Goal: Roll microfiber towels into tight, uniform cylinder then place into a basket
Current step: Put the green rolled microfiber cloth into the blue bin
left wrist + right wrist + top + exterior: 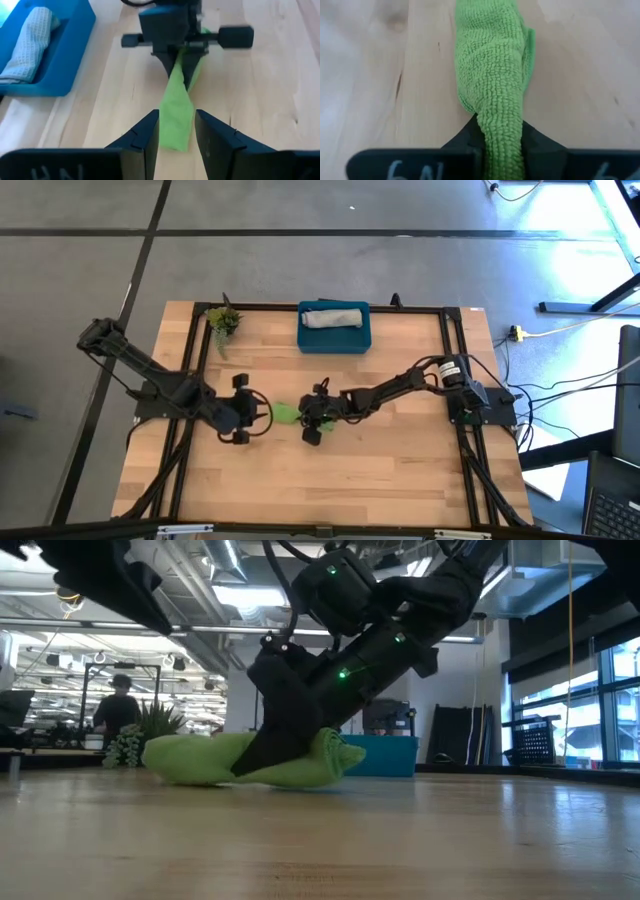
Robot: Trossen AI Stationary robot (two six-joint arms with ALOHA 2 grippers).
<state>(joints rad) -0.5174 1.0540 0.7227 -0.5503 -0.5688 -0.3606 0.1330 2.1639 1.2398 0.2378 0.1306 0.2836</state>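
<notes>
The lime green towel (287, 413) lies at mid-table as a long, loosely rolled strip running left to right. My right gripper (305, 418) is shut around its middle. My left gripper (176, 142) hangs open just left of the towel's left end (175, 135), which shows between its fingers without touching them. The light grey towel (335, 317) lies rolled inside the teal-blue basket (335, 343) at the table's far edge. My right gripper pinches the green towel's middle between its two fingers. It comes slanting down from the table's right side, in line with the strip. The cloth narrows and bunches where it is held (176, 80). The rest lies on the table (200, 762).
A small green plant sprig (223, 320) lies at the far left corner. The black frame rails (455, 380) run along the table's sides. Bare wood stretches in front of the towel. In the low view a person (118, 710) stands in the room beyond the table.
</notes>
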